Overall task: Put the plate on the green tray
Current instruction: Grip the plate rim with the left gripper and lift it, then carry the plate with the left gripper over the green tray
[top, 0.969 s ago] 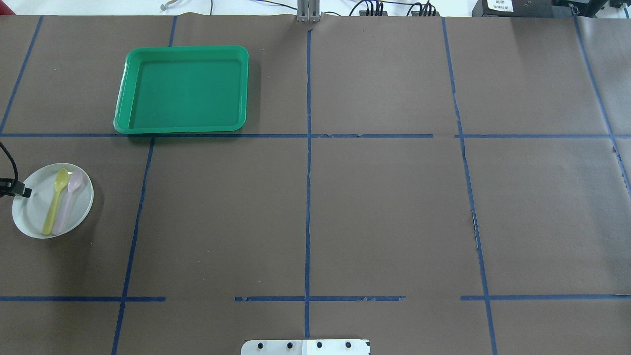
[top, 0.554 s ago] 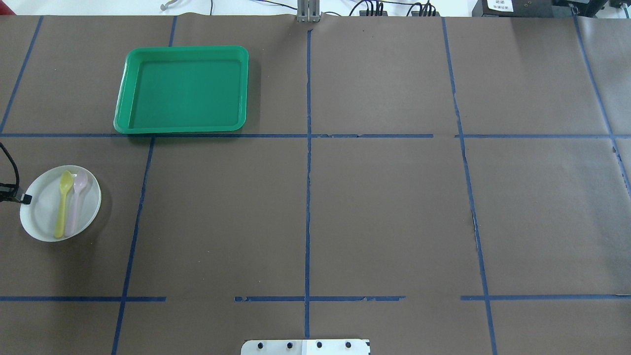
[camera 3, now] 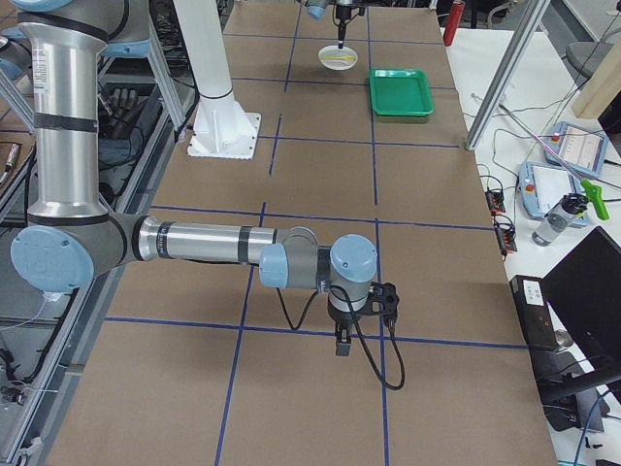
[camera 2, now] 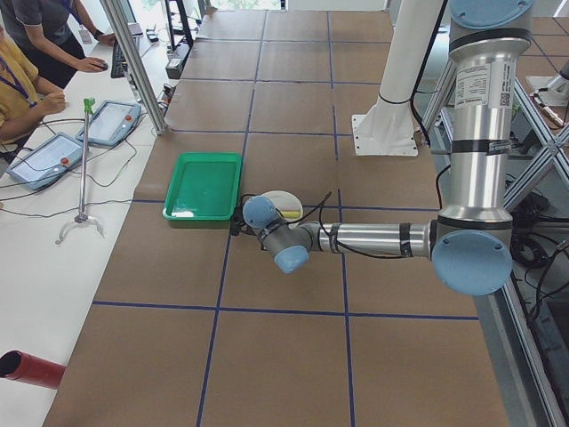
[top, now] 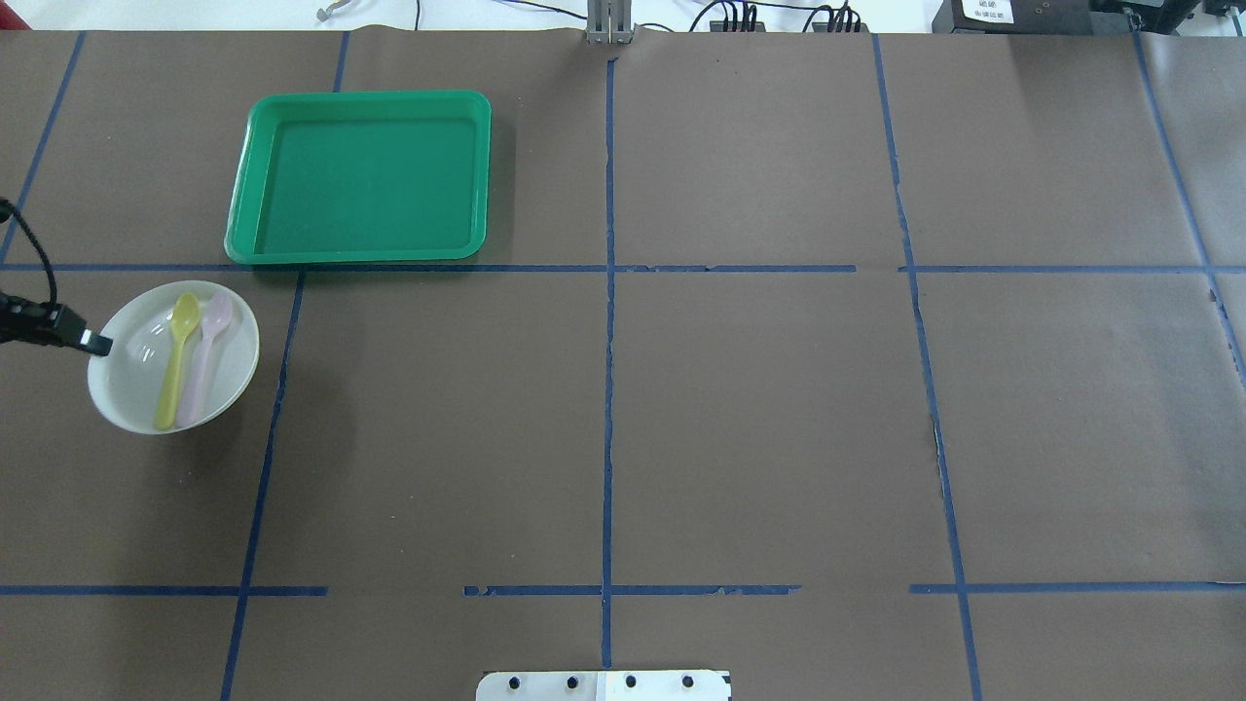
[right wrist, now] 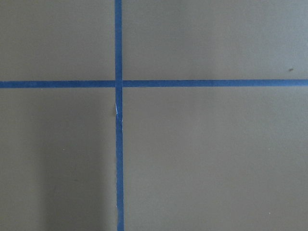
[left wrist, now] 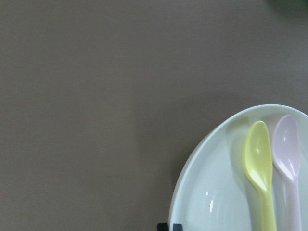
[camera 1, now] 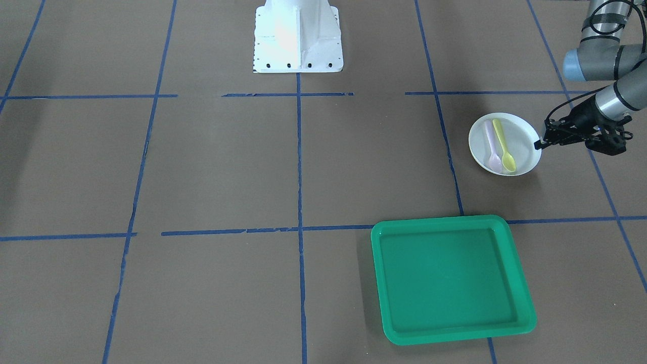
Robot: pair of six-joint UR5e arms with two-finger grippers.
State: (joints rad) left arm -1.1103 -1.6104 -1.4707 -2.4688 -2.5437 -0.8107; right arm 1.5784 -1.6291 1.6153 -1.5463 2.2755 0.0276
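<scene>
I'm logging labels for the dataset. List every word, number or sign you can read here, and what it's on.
No text is readable in any view.
The white label on the black box at the table's far edge: print too blurred to read.
The sticker on the left arm's upright tube: too small to read.
The plate, green tray, yellow spoon, pink spoon: no print visible.

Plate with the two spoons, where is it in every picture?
Front-facing: plate upper right.
Overhead: plate far left, mid-height.
Left side: plate centre, partly behind the near arm.
Right side: plate tiny, top middle.
Left wrist: plate bottom right corner.
Right wrist: not in it.
Landmark: the green tray lies near it in all four room views.
</scene>
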